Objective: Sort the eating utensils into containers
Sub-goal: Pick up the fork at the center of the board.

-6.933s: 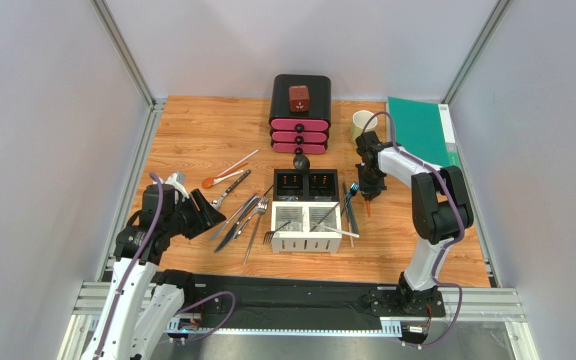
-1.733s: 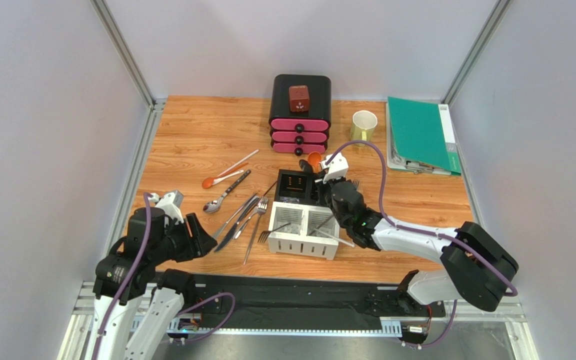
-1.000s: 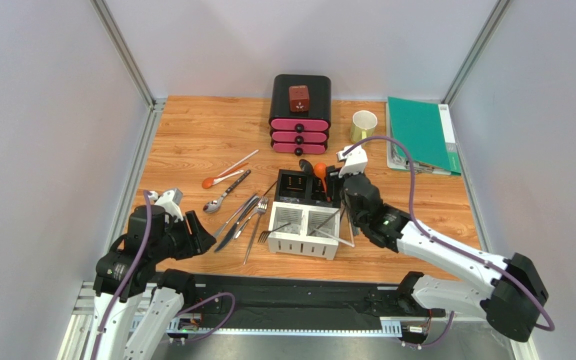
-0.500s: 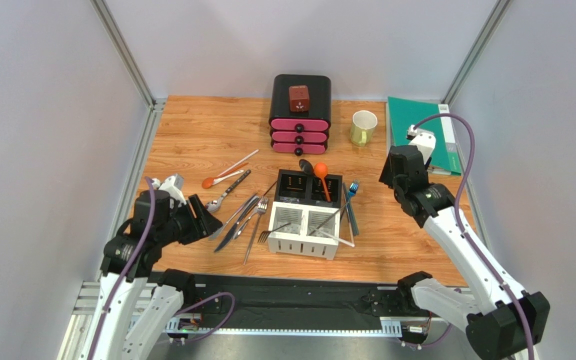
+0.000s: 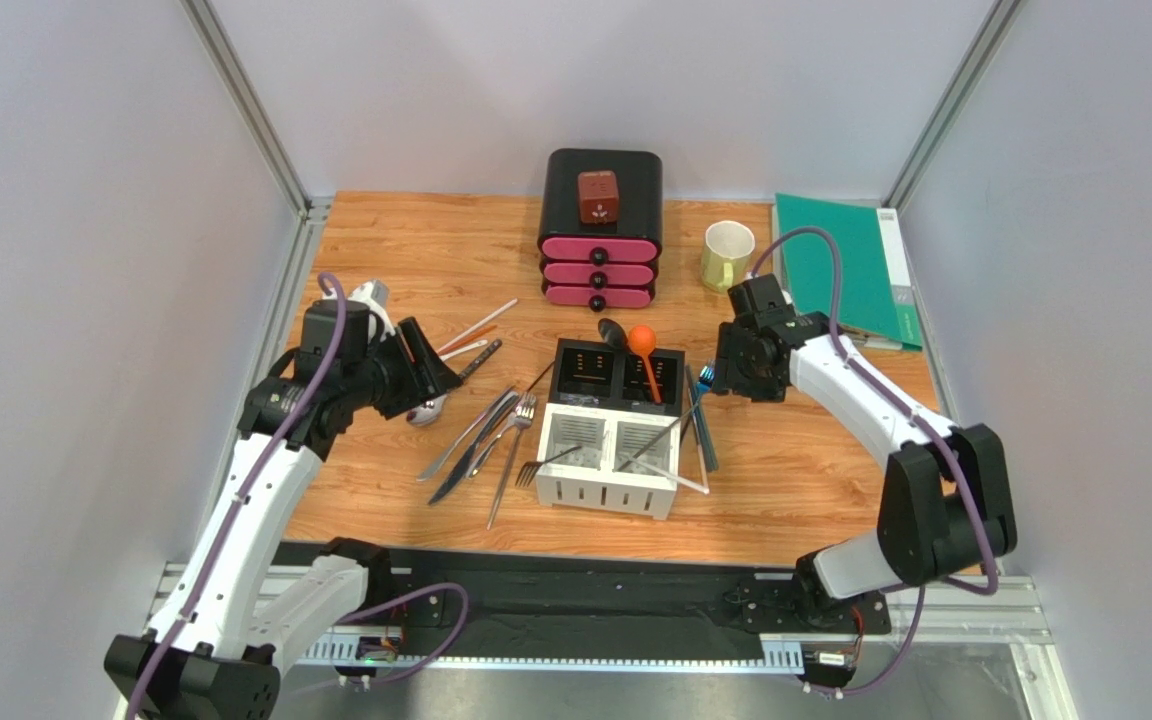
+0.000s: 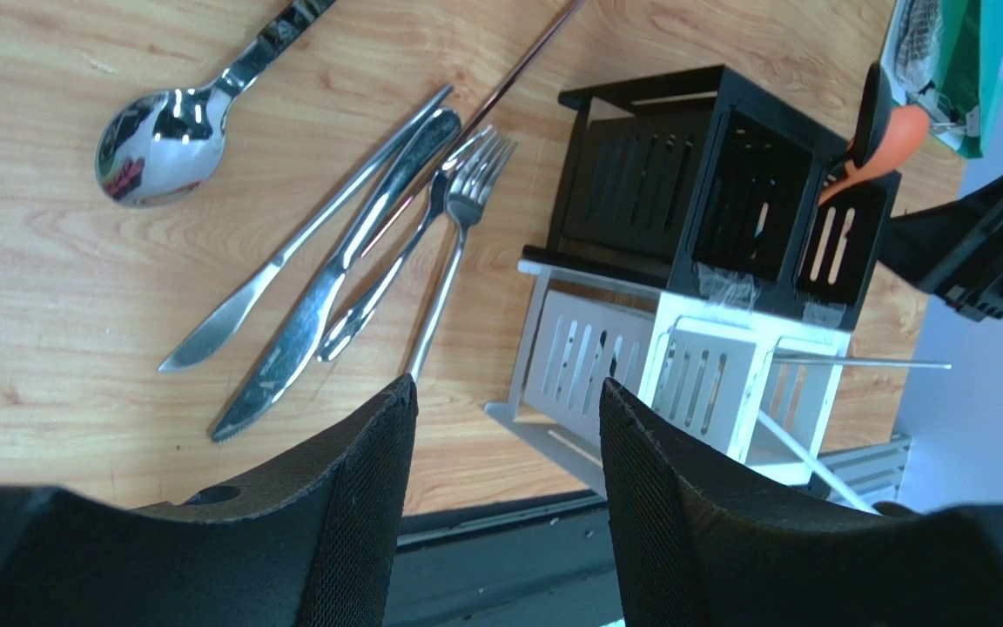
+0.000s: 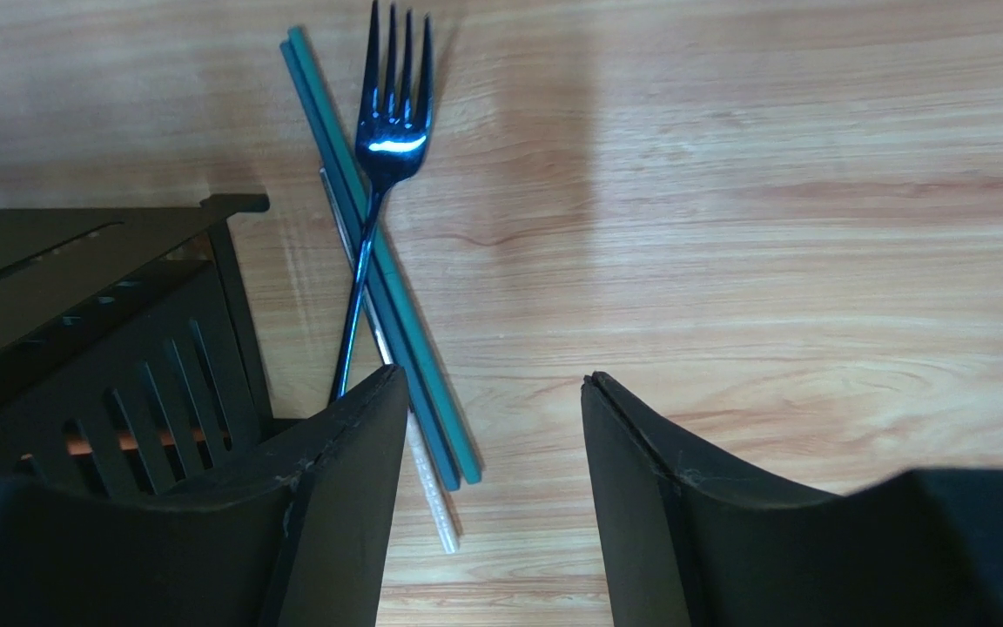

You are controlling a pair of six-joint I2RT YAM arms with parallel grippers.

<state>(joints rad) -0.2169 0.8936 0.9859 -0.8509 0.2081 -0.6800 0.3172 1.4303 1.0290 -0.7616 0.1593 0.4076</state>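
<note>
The containers are a square caddy (image 5: 611,431) with two black compartments (image 6: 716,196) behind two white ones (image 6: 625,372). An orange spoon (image 5: 641,354) and a black spoon (image 5: 608,329) stand in the black right compartment. Silver knives (image 6: 324,281), forks (image 6: 457,216) and a silver spoon (image 6: 141,131) lie left of the caddy. My left gripper (image 5: 435,371) hovers open above their far end, holding nothing. A blue fork (image 7: 389,144) crosses teal chopsticks (image 7: 396,307) right of the caddy. My right gripper (image 5: 714,374) hangs open just over them, empty.
A black-and-pink drawer box (image 5: 600,225) stands at the back centre. A pale green mug (image 5: 725,252) and a green folder (image 5: 842,267) sit at the back right. A thin white stick (image 5: 483,318) lies beyond the left gripper.
The right arm let go of the orange spoon into the black compartment, swung right, then came back beside the caddy. The left arm reached forward over the loose cutlery.
</note>
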